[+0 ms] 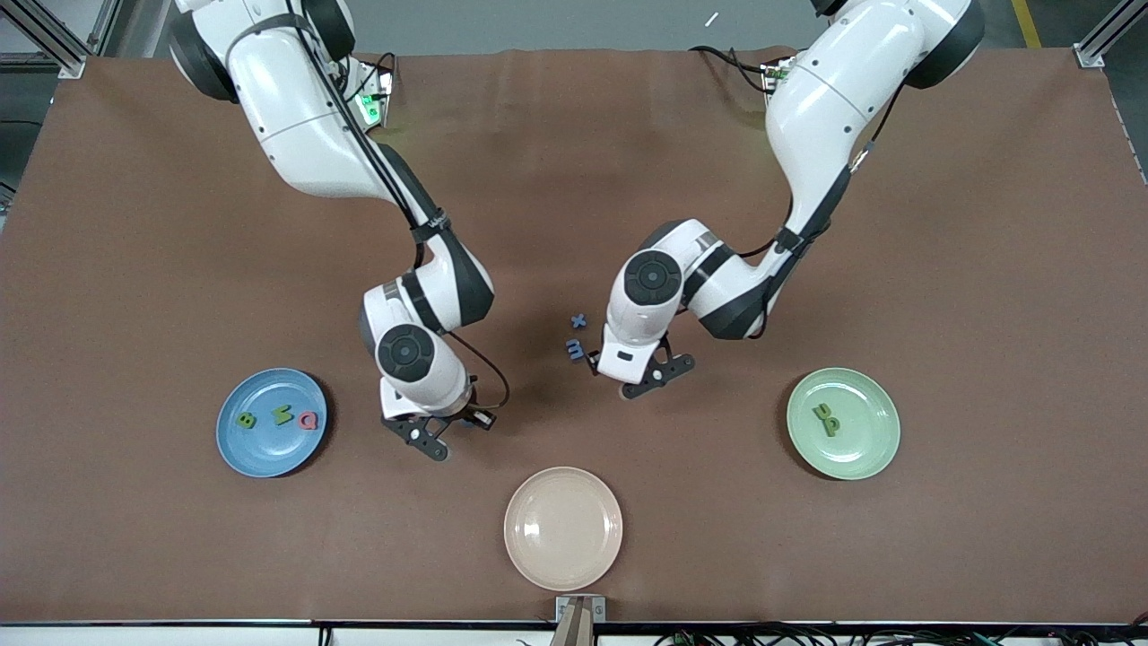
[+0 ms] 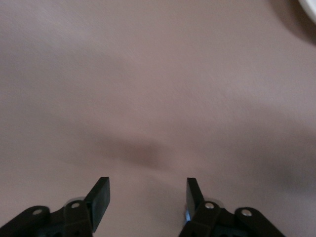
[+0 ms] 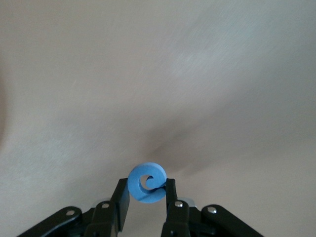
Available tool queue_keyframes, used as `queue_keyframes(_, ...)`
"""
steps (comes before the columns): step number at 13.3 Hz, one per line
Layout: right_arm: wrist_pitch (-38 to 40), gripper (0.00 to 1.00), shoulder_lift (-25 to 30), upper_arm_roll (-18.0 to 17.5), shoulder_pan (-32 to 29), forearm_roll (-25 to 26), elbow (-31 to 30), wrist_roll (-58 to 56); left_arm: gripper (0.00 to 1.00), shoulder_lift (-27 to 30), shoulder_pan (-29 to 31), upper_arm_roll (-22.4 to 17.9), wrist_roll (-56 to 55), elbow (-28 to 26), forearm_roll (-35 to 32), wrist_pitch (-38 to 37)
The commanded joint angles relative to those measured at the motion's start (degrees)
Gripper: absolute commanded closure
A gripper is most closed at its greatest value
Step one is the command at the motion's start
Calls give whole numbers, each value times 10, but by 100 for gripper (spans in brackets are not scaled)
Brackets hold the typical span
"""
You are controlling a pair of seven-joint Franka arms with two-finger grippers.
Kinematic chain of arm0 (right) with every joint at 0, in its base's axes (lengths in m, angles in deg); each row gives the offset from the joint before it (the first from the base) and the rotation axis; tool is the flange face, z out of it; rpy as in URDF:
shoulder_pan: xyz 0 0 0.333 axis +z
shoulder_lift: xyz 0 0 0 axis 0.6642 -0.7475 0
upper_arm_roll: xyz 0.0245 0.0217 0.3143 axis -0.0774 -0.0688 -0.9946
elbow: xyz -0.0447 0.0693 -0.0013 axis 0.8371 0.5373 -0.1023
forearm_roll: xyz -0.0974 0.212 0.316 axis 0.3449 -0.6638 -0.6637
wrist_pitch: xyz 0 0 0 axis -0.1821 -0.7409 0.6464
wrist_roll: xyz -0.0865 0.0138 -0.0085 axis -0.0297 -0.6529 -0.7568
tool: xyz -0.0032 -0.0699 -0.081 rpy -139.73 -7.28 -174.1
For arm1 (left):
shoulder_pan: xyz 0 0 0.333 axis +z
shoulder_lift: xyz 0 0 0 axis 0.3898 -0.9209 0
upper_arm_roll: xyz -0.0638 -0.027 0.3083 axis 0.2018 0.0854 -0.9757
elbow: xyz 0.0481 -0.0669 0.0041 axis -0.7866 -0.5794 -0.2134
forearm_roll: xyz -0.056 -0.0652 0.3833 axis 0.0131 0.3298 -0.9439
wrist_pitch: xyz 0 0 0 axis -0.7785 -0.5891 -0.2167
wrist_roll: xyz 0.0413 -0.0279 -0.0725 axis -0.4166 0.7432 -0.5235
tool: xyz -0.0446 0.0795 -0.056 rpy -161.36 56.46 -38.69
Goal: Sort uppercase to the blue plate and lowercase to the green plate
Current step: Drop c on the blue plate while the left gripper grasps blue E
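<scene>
The blue plate toward the right arm's end holds three uppercase pieces: a green B, a green N and a pinkish-red Q. Beside that plate, low over the table, my right gripper is shut on the blue C-like letter. The green plate toward the left arm's end holds two green lowercase pieces, an n/u and a p. A blue x and a blue m lie mid-table. My left gripper stands right beside the m, open, with only bare table between its fingers.
A beige plate with nothing on it sits near the table's front edge, between the two coloured plates. Brown cloth covers the whole table. Both arms bend low over the middle of the table.
</scene>
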Motion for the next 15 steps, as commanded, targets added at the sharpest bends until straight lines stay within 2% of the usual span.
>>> queue_keyframes(1, 85, 100, 40, -8, -61, 4, 13, -117, 37, -22, -36, -20, -6, 39, -4, 1)
queue_keyframes(4, 142, 99, 64, -9, -127, 3, 9, -271, 40, -51, -51, -20, -6, 79, -4, 1)
queue_keyframes(8, 128, 98, 58, -9, -210, 4, -7, -435, 44, -69, -64, -20, -6, 97, -3, 14)
queue_keyframes(11, 39, 98, 49, -9, -263, 4, -38, -541, 48, -79, -75, -22, -6, 99, -4, 34)
queue_keyframes(12, 4, 98, 37, -9, -279, 3, -45, -576, 55, -82, -77, -24, -6, 98, -4, 33)
queue_keyframes(15, -58, 97, 19, -10, -295, -4, -66, -606, 56, -89, -98, -44, -6, 98, -3, 31)
